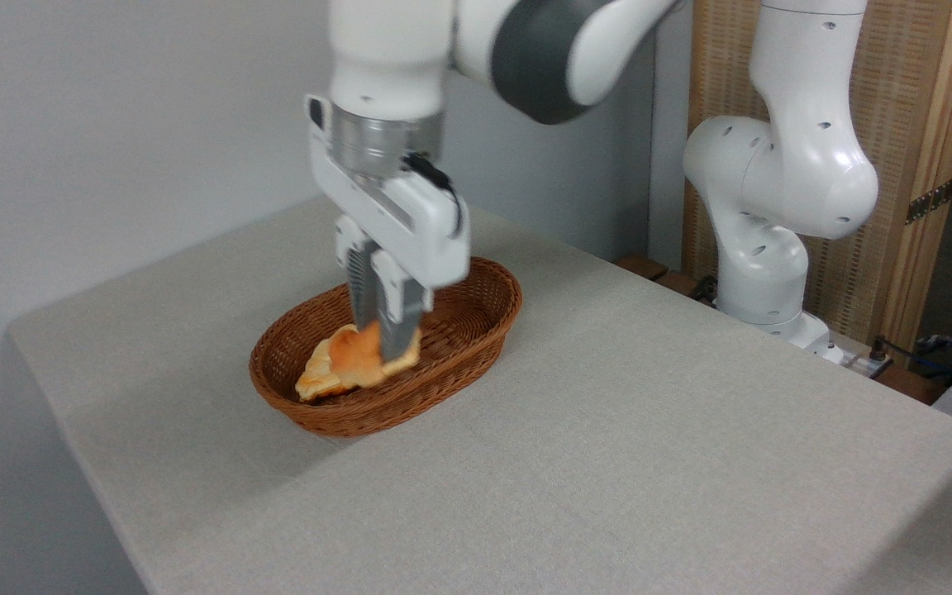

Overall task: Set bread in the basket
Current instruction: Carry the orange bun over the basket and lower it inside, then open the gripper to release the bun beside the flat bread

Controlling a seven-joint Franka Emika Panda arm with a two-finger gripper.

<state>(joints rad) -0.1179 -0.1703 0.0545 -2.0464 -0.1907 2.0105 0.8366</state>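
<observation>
1. Gripper [383,343] is pointing straight down into the wicker basket [476,318], fingers opening on the orange bun [360,355].
2. A paler, flatter pastry [319,376] sits just left of and below the fingertips, touching the bun.
3. Basket rests on the grey tablecloth [608,463], directly under the wrist.

You get soft, even, fairly bright light with no glare. The gripper [383,326] and the arm [525,49] above it look motion-blurred. The basket [476,318] casts only a faint shadow on the table [608,463].
</observation>
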